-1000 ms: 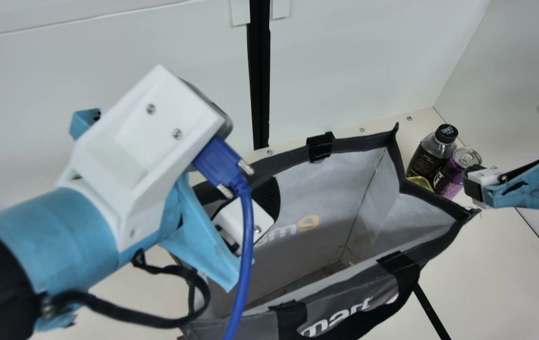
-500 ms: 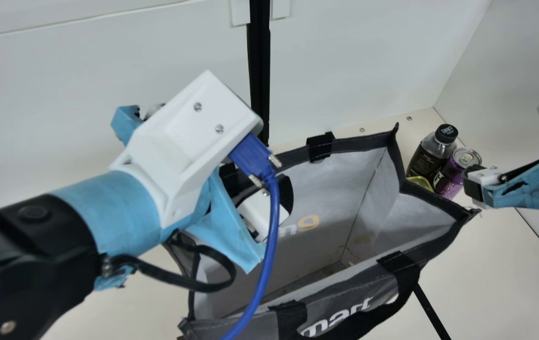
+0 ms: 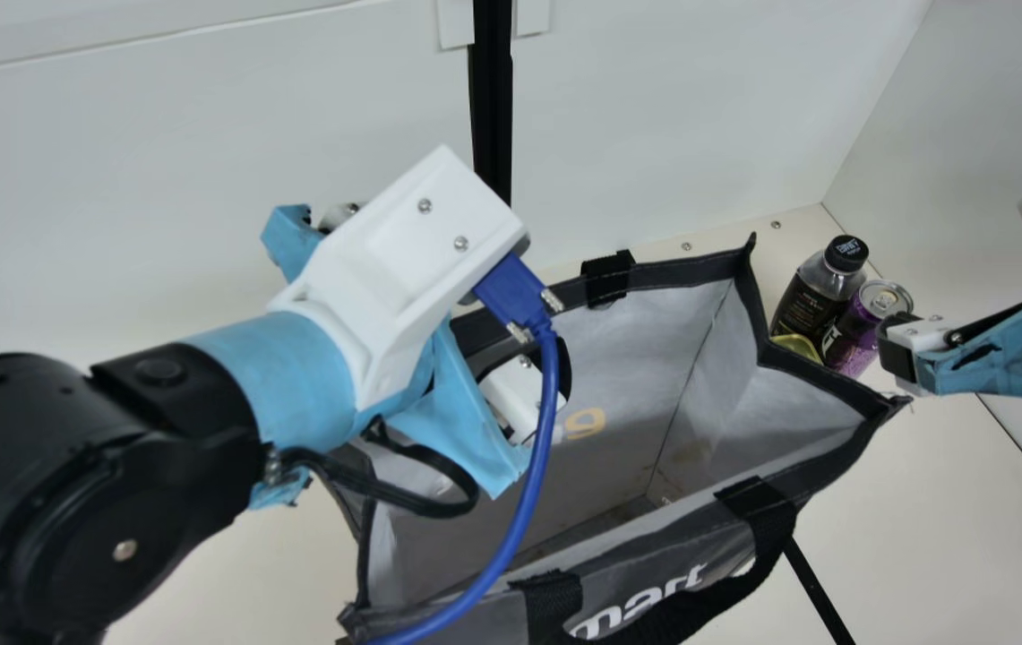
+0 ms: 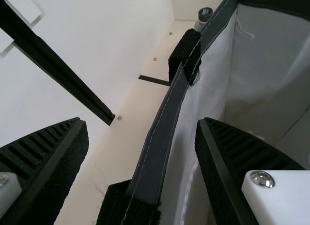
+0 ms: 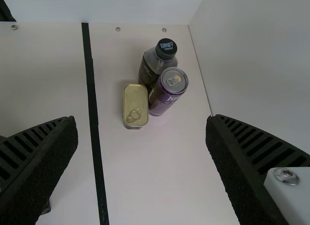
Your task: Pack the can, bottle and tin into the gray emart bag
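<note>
My left gripper [image 3: 519, 394] is over the left part of the gray emart bag [image 3: 654, 564]. In the left wrist view the left gripper [image 4: 141, 138] stands open, the bag's dark rim [image 4: 162, 138] running between its fingers. At the main view's right, my right gripper [image 3: 900, 354] keeps beside the purple can [image 3: 855, 331]. The bottle [image 3: 811, 300] stands behind the can, and the tin [image 3: 797, 347] is partly hidden by the bag. The right wrist view has the right gripper [image 5: 141, 133] open, with tin [image 5: 135, 106], can [image 5: 167, 91] and bottle [image 5: 156, 64] close together beyond it.
White walls [image 3: 654, 134] rise behind and to the right of the table [image 3: 940, 511]. A black strap handle [image 3: 690, 609] hangs on the bag's near side, and another strap loop [image 3: 607, 278] sits on its back rim. A blue cable [image 3: 524, 511] trails from my left wrist across the bag.
My left arm has moved to the right along the bag's back rim, its open fingers still over the bag. The right arm, the bag and the three items have stayed put.
</note>
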